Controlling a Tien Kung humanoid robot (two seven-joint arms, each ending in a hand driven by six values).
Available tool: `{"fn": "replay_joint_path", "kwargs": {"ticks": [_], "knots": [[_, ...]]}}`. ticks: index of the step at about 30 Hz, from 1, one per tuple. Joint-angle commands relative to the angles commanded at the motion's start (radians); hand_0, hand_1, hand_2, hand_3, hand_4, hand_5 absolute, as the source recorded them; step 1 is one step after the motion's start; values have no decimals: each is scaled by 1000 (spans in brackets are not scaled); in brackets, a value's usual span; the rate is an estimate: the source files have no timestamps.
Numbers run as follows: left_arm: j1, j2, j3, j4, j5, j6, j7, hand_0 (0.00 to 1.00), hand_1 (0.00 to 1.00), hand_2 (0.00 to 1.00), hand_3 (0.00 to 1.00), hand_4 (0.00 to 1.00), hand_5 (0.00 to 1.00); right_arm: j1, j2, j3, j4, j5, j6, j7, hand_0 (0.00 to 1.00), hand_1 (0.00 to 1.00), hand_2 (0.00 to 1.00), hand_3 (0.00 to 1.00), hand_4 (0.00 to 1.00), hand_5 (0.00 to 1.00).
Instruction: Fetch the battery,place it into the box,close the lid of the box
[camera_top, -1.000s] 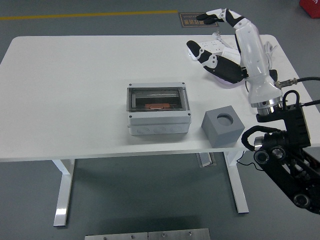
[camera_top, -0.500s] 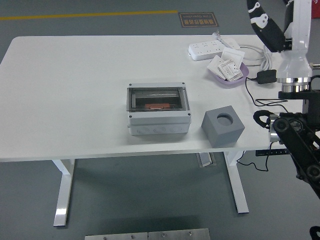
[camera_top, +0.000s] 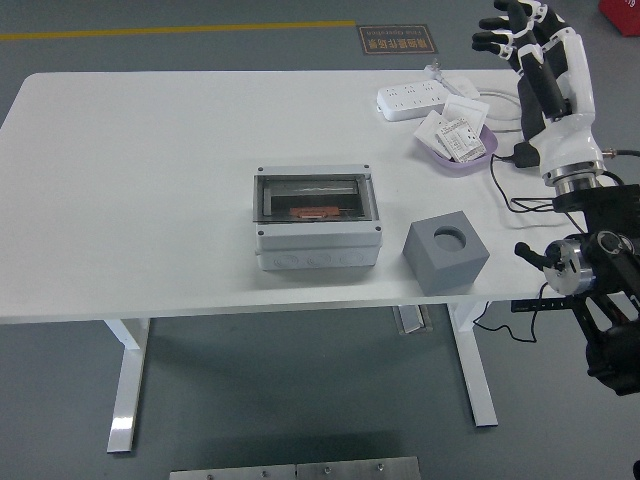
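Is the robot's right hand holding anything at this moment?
No, the right hand is raised above the table's far right corner with its fingers spread and nothing between them.

A grey cube (camera_top: 447, 256) with a round hole in its top sits on the white table (camera_top: 140, 180) at about four o'clock from the middle, close to the near edge. Toward one o'clock lies a white power strip (camera_top: 412, 99) — just beside it, at two o'clock, a shallow purple dish (camera_top: 483, 153) holding small white packets (camera_top: 454, 137). A black cable (camera_top: 520, 205) trails off the right edge. Beyond the table — a yellow floor line (camera_top: 180, 30).
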Motion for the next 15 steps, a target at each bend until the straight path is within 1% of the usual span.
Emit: {"fn": "replay_joint_path", "kwargs": {"ticks": [1, 2, 5, 8, 9, 11, 14, 15], "knots": [[0, 0, 3, 0, -2, 0, -1, 615, 739, 710, 778, 831, 330, 0, 0, -1, 2, 23, -8, -23, 556, 488, 505, 583, 785, 554], [0, 0, 8, 0, -7, 0, -3, 616, 740, 710, 779, 830, 330, -1, -1, -1, 3, 50, -18, -55, 498, 454, 496, 576, 787, 558], [-1, 0, 19, 0, -18, 1, -8, 616, 740, 710, 779, 830, 330, -3, -1, 0, -2, 107, -40, -127, 498, 454, 496, 576, 787, 558], [-1, -1, 24, 0, -24, 1, -10, 616, 740, 710, 779, 830, 330, -6, -2, 6, -10, 149, -40, -190, 498, 454, 496, 576, 787, 558], [-1, -1, 25, 0, -24, 1, -10, 617, 740, 710, 783, 831, 332, -7, -3, 8, -13, 164, -32, -207, 424, 421, 496, 579, 775, 566], [-1, -1, 25, 0, -25, 1, -10, 617, 740, 710, 783, 831, 332, -9, -5, 13, -20, 198, -9, -228, 424, 421, 496, 579, 775, 566], [0, -1, 26, 0, -25, 0, -10, 617, 740, 710, 783, 831, 332, -13, -8, 12, -34, 264, 48, -211, 424, 421, 496, 579, 775, 566], [0, -1, 26, 0, -25, 0, -10, 621, 742, 711, 783, 830, 333, -15, -9, 11, -39, 293, 73, -199, 384, 409, 491, 578, 764, 573]]}}
